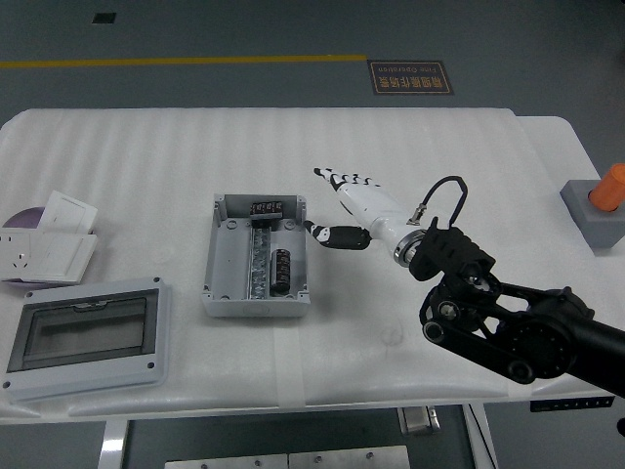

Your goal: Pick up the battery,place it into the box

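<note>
White table (146,156), padded and ribbed, with plenty of bare room. Black right arm (508,322) reaching in from the lower right corner, a loose cable looped above the wrist. Left arm out of sight.

Risk 1: a sweep of that arm low over the table, enough to shove the grey box (223,283) near the middle. Light plastic on slick padding, so likely to slide or tip and jolt its contents.

Risk 2: a catch between the cable loop and the box's right wall on any pass close over it.

Risk 3: a clip from the right hand (356,200), hanging just beside the box's far right corner, open and empty, fingers (332,176) spread toward the far edge, thumb (327,234) pointing at the box wall. Any drift leftward, and that thumb could hook the rim.

Well clear of all this: a lid (86,337) with a clear window at the near left corner, and wall-socket plates (49,249) at the left edge.

Battery (281,271) inside the box, in its right half, alongside a metal rail down the middle. Dark, short, roughly cylindrical, ribbed or banded across, lying flat with its long side parallel to the rail. Judged settled, not propped on the rail, though too small to tell for certain. Placement seemingly done.
</note>
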Controlling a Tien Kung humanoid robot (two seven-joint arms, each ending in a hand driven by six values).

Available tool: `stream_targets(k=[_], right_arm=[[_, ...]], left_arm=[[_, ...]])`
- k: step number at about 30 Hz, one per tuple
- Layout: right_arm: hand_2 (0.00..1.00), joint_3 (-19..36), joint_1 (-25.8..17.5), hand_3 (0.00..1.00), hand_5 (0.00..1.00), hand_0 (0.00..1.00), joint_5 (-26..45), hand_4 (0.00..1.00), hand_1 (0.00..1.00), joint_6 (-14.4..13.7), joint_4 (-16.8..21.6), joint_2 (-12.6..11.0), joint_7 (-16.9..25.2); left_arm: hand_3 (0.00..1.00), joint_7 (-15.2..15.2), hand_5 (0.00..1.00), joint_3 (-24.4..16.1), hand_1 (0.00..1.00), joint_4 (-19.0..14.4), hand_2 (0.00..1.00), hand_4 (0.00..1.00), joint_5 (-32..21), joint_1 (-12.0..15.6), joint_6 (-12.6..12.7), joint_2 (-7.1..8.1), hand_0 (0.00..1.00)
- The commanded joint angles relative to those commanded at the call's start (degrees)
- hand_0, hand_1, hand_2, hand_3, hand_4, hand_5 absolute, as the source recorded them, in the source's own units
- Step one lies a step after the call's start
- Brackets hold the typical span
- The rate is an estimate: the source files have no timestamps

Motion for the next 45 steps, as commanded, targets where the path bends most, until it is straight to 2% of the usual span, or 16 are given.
stream_targets(k=[3, 4, 9, 10, 15, 16, 18, 21, 22, 27, 28, 39, 40, 45], right_arm=[[0.993, 4.36, -3.62, 0.998, 0.501, 0.998, 3.09, 0.675, 0.954, -2.74, -1.64, -0.66, 3.18], [0.942, 5.89, -4.87, 0.998, 0.497, 0.996, 4.45, 0.665, 0.892, -3.65, -1.76, -0.72, 4.49], [0.942, 13.8, -11.36, 0.998, 0.497, 0.996, 8.08, 0.665, 0.892, -8.55, 0.41, -0.48, 11.23], [0.888, 15.46, -12.76, 0.973, 0.489, 0.928, 8.33, 0.658, 0.859, -9.31, 1.05, -0.55, 12.67], [0.888, 22.19, -19.16, 0.973, 0.489, 0.928, 13.18, 0.658, 0.859, -11.98, 3.13, -1.6, 20.1], [0.845, 23.07, -20.09, 0.902, 0.481, 0.869, 14.1, 0.649, 0.819, -12.21, 3.28, -1.7, 21.27], [0.845, 25.17, -22.43, 0.902, 0.481, 0.869, 16.42, 0.649, 0.819, -12.66, 3.63, -1.83, 24.42], [0.845, 27.62, -25.81, 0.902, 0.481, 0.869, 19.59, 0.649, 0.819, -12.6, 4.13, -1.69, 28.92], [0.839, 28.29, -26.64, 0.866, 0.466, 0.778, 20.28, 0.647, 0.789, -12.39, 4.23, -1.57, 30.32], [0.839, 31.12, -28.81, 0.866, 0.466, 0.778, 23.73, 0.647, 0.789, -11.31, 4.09, -0.83, 35.95], [0.815, 31.73, -29.08, 0.83, 0.46, 0.721, 24.62, 0.653, 0.747, -11.06, 3.98, -0.68, 36.77], [0.806, 36.82, -30.34, 0.821, 0.458, 0.699, 38.03, 0.656, 0.735, -6.65, -0.04, 0.2, 44.07], [0.799, 37.01, -30.32, 0.83, 0.612, 0.686, 39.57, 0.829, 0.713, -6.33, -0.63, 0.25, 44.87], [0.799, 37.51, -30.35, 0.83, 0.612, 0.686, 47.36, 0.829, 0.713, -4.46, -3.42, 0.58, 47.78]], left_arm=[[0.538, 0.11, 0.381, -0.13, 0.663, 0.06, 0.569, 0.655, 0.01, 0.26, -0.08, -0.1, 0.622], [0.536, 0.12, 0.36, -0.17, 0.663, 0.08, 0.567, 0.643, 0.0, 0.32, -0.1, -0.12, 0.622], [0.536, 0.05, 0.36, -0.02, 0.663, 0.09, 0.567, 0.643, -0.4, 0.54, -0.17, -0.46, 0.622], [0.537, 0.06, 0.353, -0.02, 0.663, 0.09, 0.567, 0.64, -0.45, 0.59, -0.19, -0.55, 0.622], [0.537, -0.06, 0.353, 0.0, 0.663, 0.16, 0.567, 0.64, -0.95, 1.02, -0.19, -0.73, 0.622], [0.538, -0.06, 0.352, 0.0, 0.664, 0.18, 0.568, 0.639, -1.02, 1.1, -0.19, -0.72, 0.622], [0.538, -0.05, 0.352, 0.0, 0.664, 0.22, 0.568, 0.639, -1.15, 1.27, -0.18, -0.71, 0.622], [0.538, 0.0, 0.352, 0.0, 0.664, 0.27, 0.568, 0.639, -1.29, 1.43, -0.19, -0.82, 0.622], [0.541, 0.0, 0.368, 0.0, 0.664, 0.27, 0.571, 0.644, -1.3, 1.45, -0.19, -0.88, 0.624], [0.541, -0.03, 0.368, -0.09, 0.664, 0.22, 0.571, 0.644, -0.95, 1.4, -0.19, -1.08, 0.624], [0.543, -0.04, 0.371, -0.26, 0.665, 0.19, 0.574, 0.644, -0.78, 1.4, -0.18, -1.04, 0.623], [0.543, -0.33, 0.373, -0.26, 0.665, 0.41, 0.574, 0.643, -1.46, 2.7, -0.48, -0.16, 0.624], [0.542, -0.5, 0.382, -0.17, 0.665, 0.49, 0.574, 0.649, -1.76, 2.77, -0.66, -0.19, 0.624], [0.542, -0.76, 0.382, -0.38, 0.665, 0.6, 0.574, 0.649, -2.05, 2.68, -1.17, -0.42, 0.624]])
